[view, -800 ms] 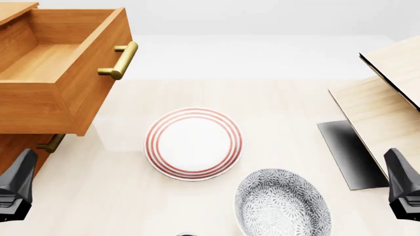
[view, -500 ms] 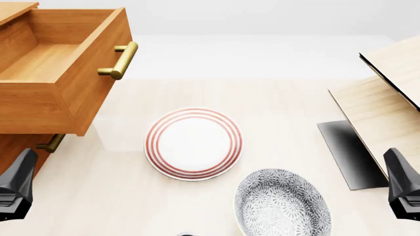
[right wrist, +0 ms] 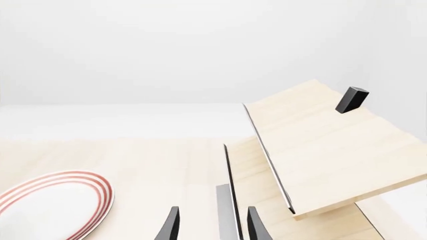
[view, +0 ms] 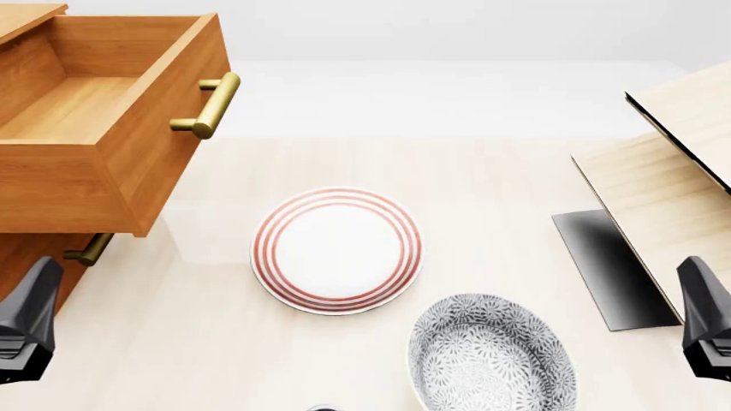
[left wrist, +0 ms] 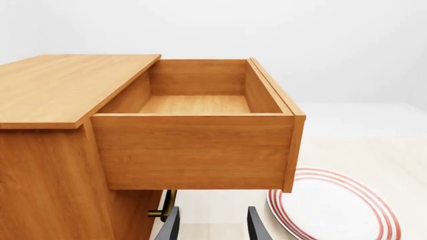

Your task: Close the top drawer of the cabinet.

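Note:
The cabinet (view: 26, 272) stands at the left edge of the table. Its top drawer (view: 109, 128) is pulled far out and is empty, with its brass bar handle (view: 209, 104) facing right. In the left wrist view the drawer (left wrist: 193, 150) fills the middle, seen from its side. My left gripper (view: 46, 272) is open and empty, low at the near left, in front of the cabinet and below the drawer; its open jaws also show in the left wrist view (left wrist: 212, 226). My right gripper (view: 694, 272) is open and empty at the near right, far from the cabinet.
A red-ringed white plate (view: 335, 250) lies mid-table and a grey patterned bowl (view: 491, 355) near the front. The lower drawer's brass handle (view: 88, 250) sticks out under the top drawer. A pale wood box (view: 668, 171) with a black panel (view: 611, 270) stands at the right.

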Tool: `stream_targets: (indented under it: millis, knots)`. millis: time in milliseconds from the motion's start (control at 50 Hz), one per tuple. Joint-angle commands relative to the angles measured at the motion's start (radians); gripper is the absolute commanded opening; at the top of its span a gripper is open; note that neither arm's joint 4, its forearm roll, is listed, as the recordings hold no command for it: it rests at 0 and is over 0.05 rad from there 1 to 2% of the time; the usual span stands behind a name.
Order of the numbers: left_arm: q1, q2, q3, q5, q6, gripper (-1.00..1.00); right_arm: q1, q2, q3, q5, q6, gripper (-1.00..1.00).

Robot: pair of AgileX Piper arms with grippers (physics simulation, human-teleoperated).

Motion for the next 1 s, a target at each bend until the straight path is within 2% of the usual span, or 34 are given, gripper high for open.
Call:
stream_targets:
  millis: [20,200,280,620,740,880,960,1000]
  knots:
    - [0.004,0.0,-0.002,0.001,0.001,1.0,-0.006,-0.001,-0.001,0.002,0.001,1.0]
    - [0.011,0.037,-0.02,-0.002,0.009,1.0,-0.006,-0.001,-0.001,0.001,-0.001,1.0]
    - [-0.019,-0.006,-0.051,0.059,0.033,1.0,-0.006,-0.001,-0.001,0.002,-0.001,1.0]
    - [-0.122,-0.007,-0.138,0.129,0.048,1.0,-0.006,-0.001,-0.001,0.001,-0.002,1.0]
    - [-0.178,-0.005,-0.209,0.167,0.055,1.0,-0.006,-0.001,-0.001,0.002,-0.001,1.0]
    - [-0.288,0.047,-0.244,0.106,0.125,1.0,-0.006,-0.001,-0.001,0.002,0.0,1.0]
    - [-0.341,0.089,-0.253,0.068,0.137,1.0,-0.006,-0.001,0.0,0.001,0.0,1.0]
    - [-0.352,0.115,-0.267,0.058,0.121,1.0,-0.005,-0.001,-0.001,0.001,-0.002,1.0]
